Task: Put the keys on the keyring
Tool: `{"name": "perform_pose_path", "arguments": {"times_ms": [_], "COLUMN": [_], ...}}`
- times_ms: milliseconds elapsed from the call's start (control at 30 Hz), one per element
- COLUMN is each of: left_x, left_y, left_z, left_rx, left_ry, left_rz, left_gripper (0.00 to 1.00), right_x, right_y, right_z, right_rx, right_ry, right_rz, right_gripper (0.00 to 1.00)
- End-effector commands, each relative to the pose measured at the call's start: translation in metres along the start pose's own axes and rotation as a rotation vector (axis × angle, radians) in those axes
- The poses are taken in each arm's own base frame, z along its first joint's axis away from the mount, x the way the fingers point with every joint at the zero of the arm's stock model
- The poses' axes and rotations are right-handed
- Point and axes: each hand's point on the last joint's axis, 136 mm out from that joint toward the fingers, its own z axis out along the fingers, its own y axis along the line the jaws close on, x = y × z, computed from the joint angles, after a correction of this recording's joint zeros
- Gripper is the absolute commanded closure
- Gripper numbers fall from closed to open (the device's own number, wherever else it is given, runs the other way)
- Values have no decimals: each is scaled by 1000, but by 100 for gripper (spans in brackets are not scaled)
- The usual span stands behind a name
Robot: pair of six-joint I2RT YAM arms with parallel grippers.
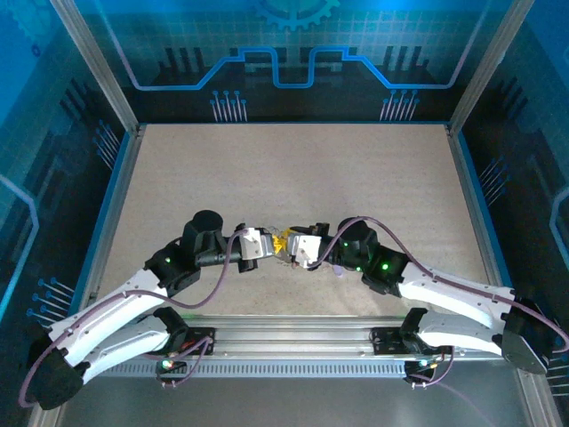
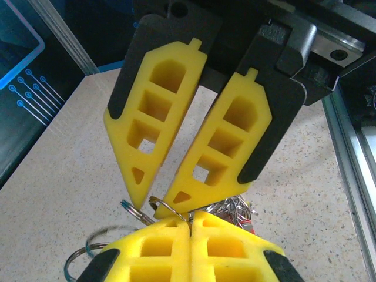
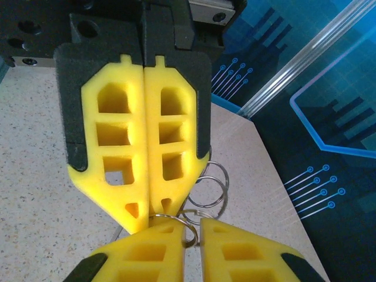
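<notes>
Both grippers meet tip to tip high over the table (image 1: 284, 169). My left gripper (image 1: 274, 246) (image 2: 189, 220) is shut, its yellow pads pressed together on a thin metal ring of the keyring (image 2: 170, 206) (image 3: 170, 215). My right gripper (image 2: 157, 200) (image 3: 192, 226) faces it with a narrow gap between its fingers, and the ring's wire runs into that gap. A tangle of silvery keys (image 2: 235, 208) with a red head (image 2: 251, 224) hangs just behind the left fingertips. More linked rings (image 3: 211, 182) dangle beside the held one.
Further loops (image 2: 88, 255) hang above the speckled table at lower left of the left wrist view. A small pale lilac bit (image 1: 340, 269) sits by the right wrist, too small to identify. An aluminium rail (image 1: 293, 342) runs along the near edge, with blue walls around.
</notes>
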Motion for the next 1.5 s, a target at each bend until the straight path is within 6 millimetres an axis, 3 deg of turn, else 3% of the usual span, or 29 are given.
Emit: {"name": "perform_pose_path", "arguments": {"times_ms": [0, 100, 200, 400, 900, 1200, 1467], "left_x": [-34, -34, -34, -35, -34, -36, -35], "left_y": [0, 0, 2, 4, 3, -7, -19], "left_z": [-9, -9, -9, -9, -7, -7, -6], "left_rx": [-10, -13, -22, -34, -24, 32, 103], "left_ry": [-134, -133, -132, -138, -142, -154, -159], "left_rz": [92, 91, 89, 90, 82, 123, 146], "left_gripper": [100, 100, 100, 100, 100, 100, 100], "right_x": [3, 5, 3, 3, -8, -16, -19], "right_y": [-3, 1, 8, 4, -4, 17, 19], "right_z": [-4, -9, -21, -35, -29, -34, -39], "right_rx": [13, -18, -78, -106, -96, -220, -259], "right_ry": [2, 4, -42, -70, -109, -160, -181], "right_rz": [-6, -10, -24, 3, 57, 24, 14], "right_gripper": [83, 82, 75, 71, 71, 72, 72]}}
